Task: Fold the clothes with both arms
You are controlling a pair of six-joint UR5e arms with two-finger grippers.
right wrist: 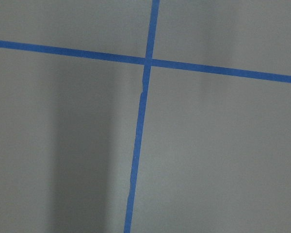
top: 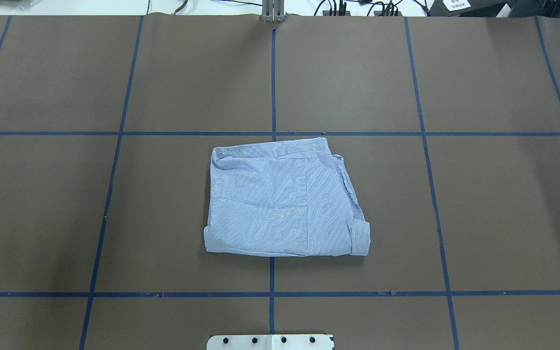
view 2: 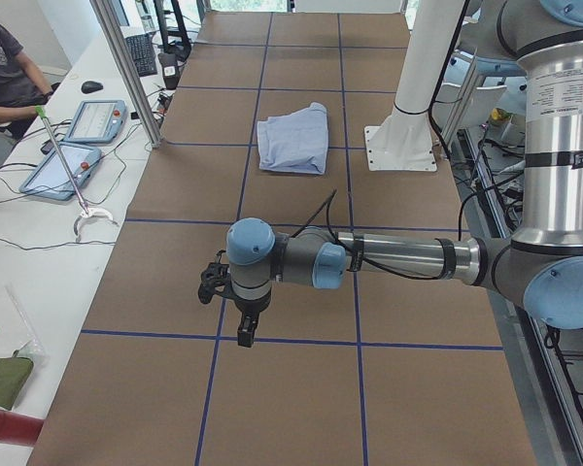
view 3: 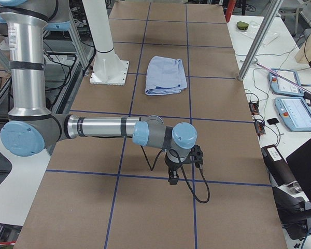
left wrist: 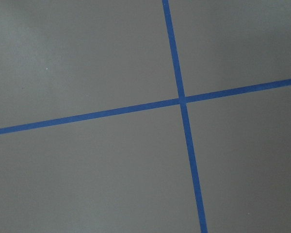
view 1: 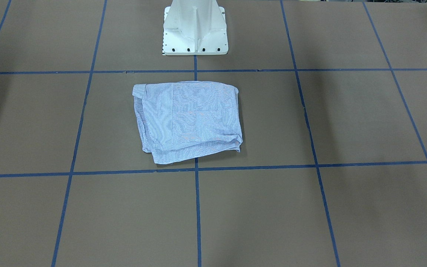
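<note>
The light blue-and-white striped shirt (view 1: pixel 189 122) lies folded into a rough rectangle in the middle of the table (top: pixel 285 204), in front of the pedestal. Both arms are far from it, out at the table's ends. In the exterior left view the left arm stretches low over the table, and its left gripper (view 2: pixel 245 335) points down well short of the shirt (view 2: pixel 293 136). In the exterior right view the right gripper (view 3: pixel 173 179) also hangs low, away from the shirt (view 3: pixel 167 75). I cannot tell whether either gripper is open or shut. Both wrist views show only brown table and blue tape.
The white pedestal base (view 1: pixel 195 33) stands just behind the shirt. Blue tape lines (top: pixel 272 133) grid the brown table cover. A side bench holds tablets (view 2: pixel 58 170) and cables, with a person (view 2: pixel 5 68) seated there. A metal post (view 2: pixel 126 68) rises at the table's edge.
</note>
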